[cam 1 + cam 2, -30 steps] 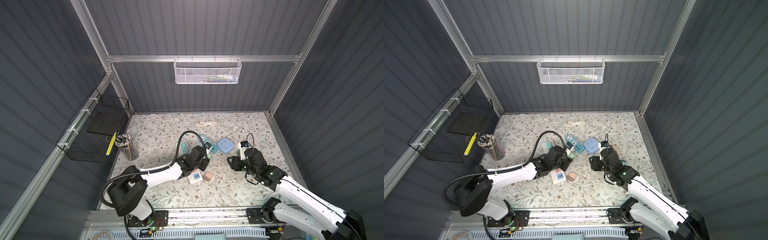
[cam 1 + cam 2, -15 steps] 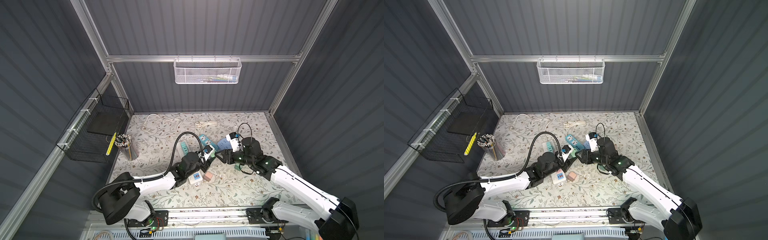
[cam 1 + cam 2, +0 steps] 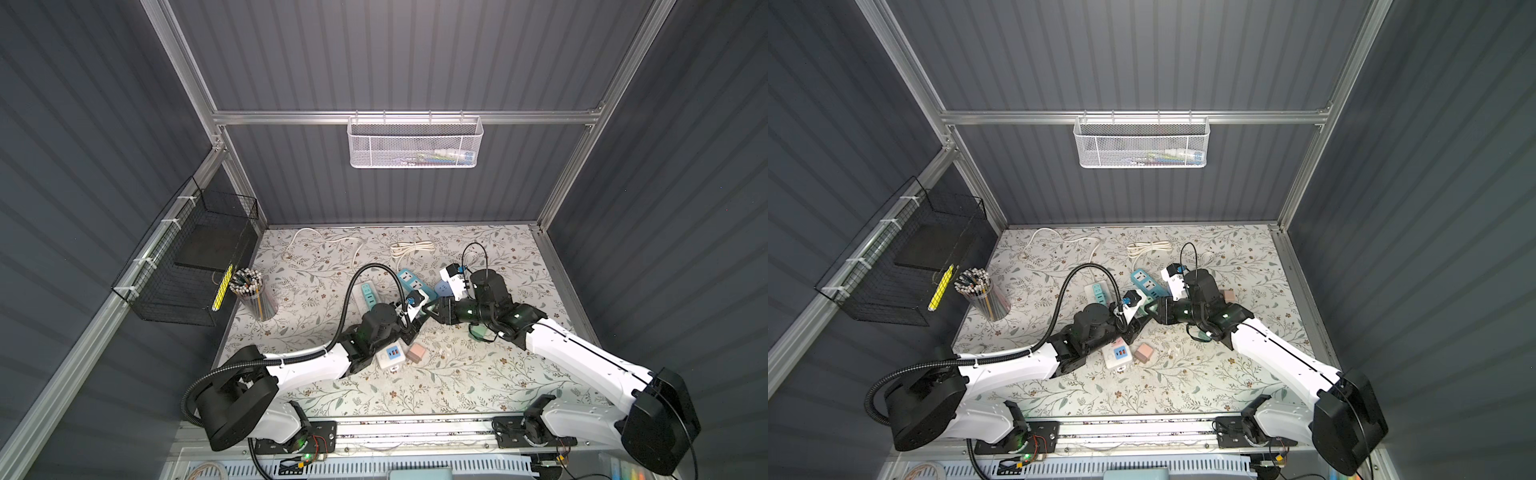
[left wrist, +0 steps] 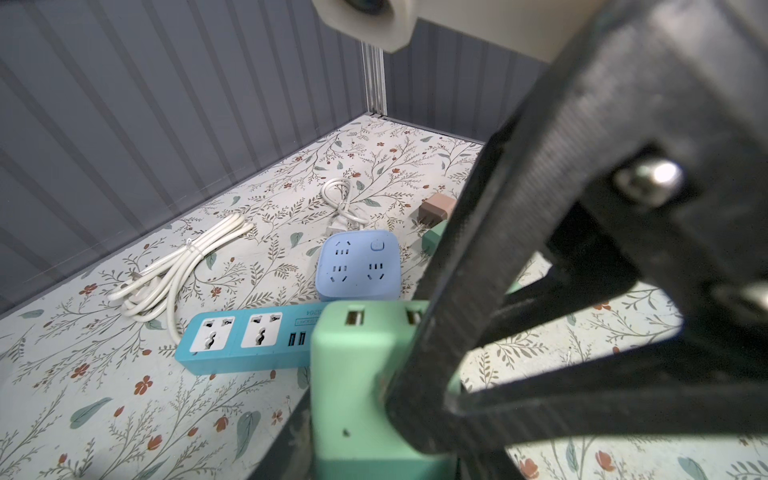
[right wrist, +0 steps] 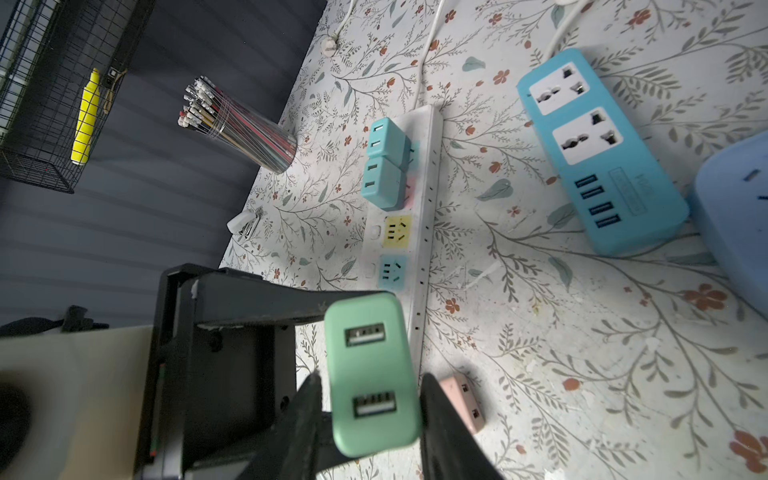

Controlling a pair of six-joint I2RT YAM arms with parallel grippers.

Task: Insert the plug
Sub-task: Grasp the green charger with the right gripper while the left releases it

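The plug is a mint-green adapter (image 5: 370, 374) with two USB ports, held above the mat mid-table. My left gripper (image 3: 419, 319) is shut on it, one black finger (image 5: 257, 305) lying across its short end. My right gripper (image 5: 370, 376) reaches in from the right; its fingers lie close against the plug's two long sides, with barely a sliver showing at one. In the left wrist view the plug (image 4: 357, 374) fills the bottom, with a right finger (image 4: 469, 257) across it. A white power strip (image 5: 424, 208) with coloured sockets lies just beyond, two teal adapters plugged into it.
A blue power strip (image 4: 249, 336) and a blue square socket block (image 4: 357, 266) lie behind the grippers. A pink adapter (image 5: 461, 401) and a white USB cube (image 3: 390, 355) sit under them. A coiled white cable (image 4: 183, 266), a brown adapter (image 4: 436, 210) and a pencil cup (image 3: 253, 293) stand further off.
My right arm swung left to meet the left gripper mid-table. The left gripper rose towards it with the plug. The right jaws narrowed round the plug.
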